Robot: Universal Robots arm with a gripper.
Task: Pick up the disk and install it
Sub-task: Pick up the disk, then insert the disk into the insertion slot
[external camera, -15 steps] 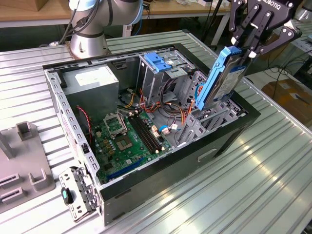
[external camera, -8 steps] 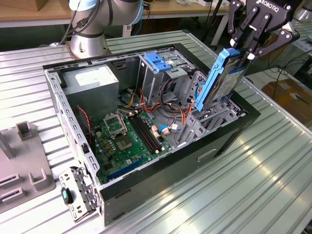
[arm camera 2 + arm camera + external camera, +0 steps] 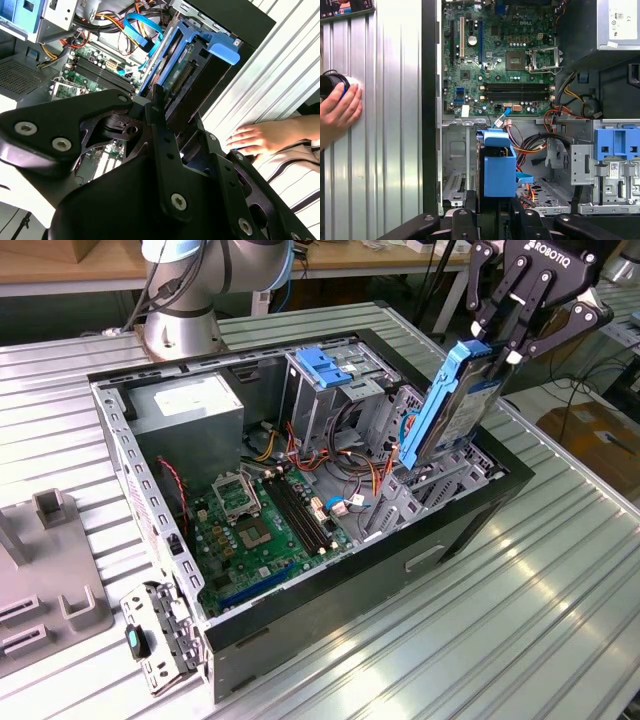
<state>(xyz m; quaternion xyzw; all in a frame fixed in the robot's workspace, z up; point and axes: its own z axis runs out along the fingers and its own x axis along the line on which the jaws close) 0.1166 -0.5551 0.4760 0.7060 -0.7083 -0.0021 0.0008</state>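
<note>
The disk (image 3: 452,410), a grey drive in a bright blue carrier, hangs tilted and end-down over the open computer case (image 3: 470,525), at the exterior view's right. Its lower end sits among the bay rails near the case's front wall. My gripper (image 3: 492,348) is shut on the disk's upper end. In the second wrist view the disk (image 3: 186,67) extends away from my gripper (image 3: 167,117), with its blue end lip farthest off. The first wrist view shows the disk (image 3: 499,167) end-on above the empty bay, and my gripper (image 3: 492,212) behind it.
Inside the case lie the motherboard (image 3: 255,530), power supply (image 3: 190,410) and a metal drive cage with a blue latch (image 3: 325,365). A person's hand (image 3: 340,112) rests on the ribbed table beside the case. Grey fixtures (image 3: 50,580) stand at the exterior view's left.
</note>
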